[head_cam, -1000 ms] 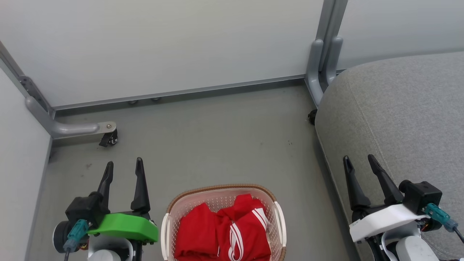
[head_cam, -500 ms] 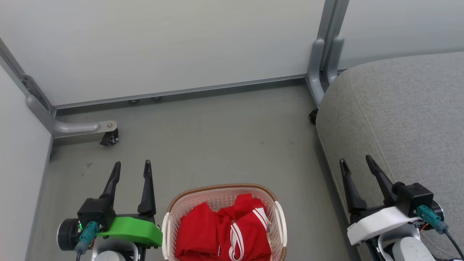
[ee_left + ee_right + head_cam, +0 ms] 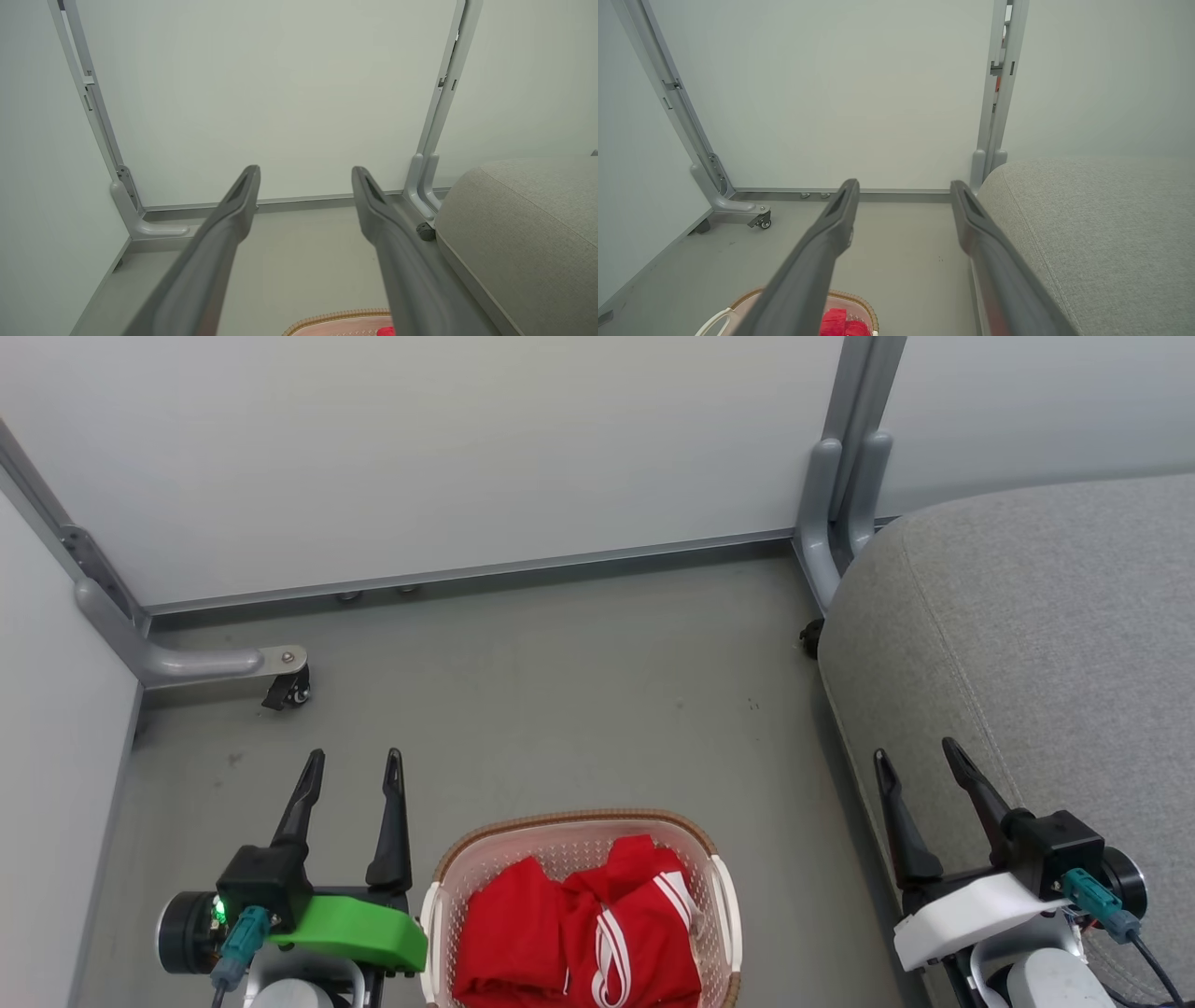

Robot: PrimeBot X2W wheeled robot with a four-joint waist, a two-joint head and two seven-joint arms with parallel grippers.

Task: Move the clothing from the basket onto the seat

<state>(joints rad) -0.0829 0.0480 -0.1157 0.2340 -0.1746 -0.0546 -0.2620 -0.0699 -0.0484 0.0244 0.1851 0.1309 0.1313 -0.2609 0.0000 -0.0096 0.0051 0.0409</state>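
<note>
The 2 red garments [image 3: 579, 933] lie bunched inside the laundry basket [image 3: 560, 821], which stands on the grey floor [image 3: 560, 691] between the grippers. The left gripper [image 3: 356, 758] hovers just beside the basket, fingers spread and empty. The right gripper [image 3: 915, 752], likewise spread and empty, hangs over the edge of the grey sofa seat [image 3: 1027, 635].

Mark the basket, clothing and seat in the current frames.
basket [image 3: 569, 819], head view, on the far side of its brown rim.
clothing [image 3: 518, 933], head view, on the plain red fabric at its left.
seat [image 3: 1036, 616], head view, on the grey top surface.
</note>
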